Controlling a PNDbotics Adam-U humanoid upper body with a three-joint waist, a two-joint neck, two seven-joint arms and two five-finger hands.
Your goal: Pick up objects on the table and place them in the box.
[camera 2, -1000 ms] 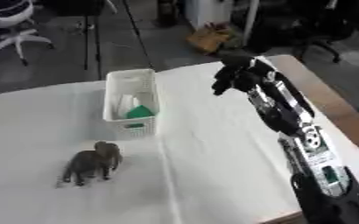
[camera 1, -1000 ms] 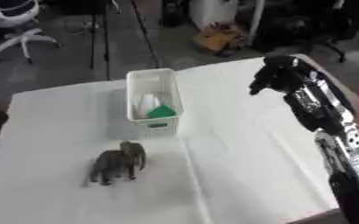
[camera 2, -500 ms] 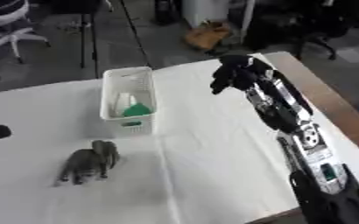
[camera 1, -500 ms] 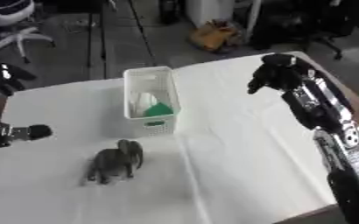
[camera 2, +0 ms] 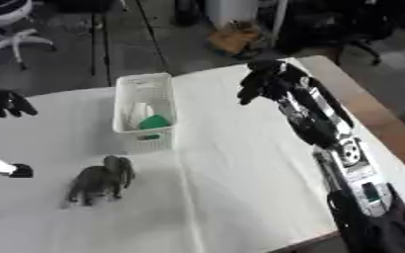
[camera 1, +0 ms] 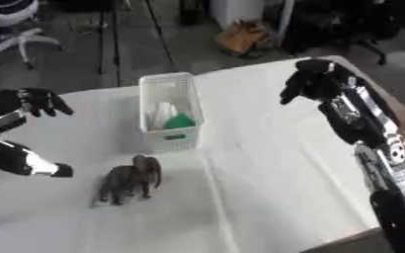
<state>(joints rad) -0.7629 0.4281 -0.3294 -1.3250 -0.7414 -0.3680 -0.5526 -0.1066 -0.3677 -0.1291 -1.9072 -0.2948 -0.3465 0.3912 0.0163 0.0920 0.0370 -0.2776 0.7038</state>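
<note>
As elephant (camera 1: 130, 180) stands, basket (camera 1: 170, 112) beside.

A lab or workshop: bare grey floor, an office chair (camera 1: 16, 29) at 11 o'clock, a tripod (camera 1: 111, 39) and cardboard box (camera 1: 240, 37) at 12.

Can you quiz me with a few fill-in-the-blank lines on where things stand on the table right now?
1. The grey toy elephant stands on the white ____, outside the basket.
2. The white slotted plastic basket holds a white item and a ____ one.
3. The elephant is on the robot's ____ side, nearer the left hand.
4. The right hand holds ____.

Missing words: tablecloth; green; left; nothing
</note>
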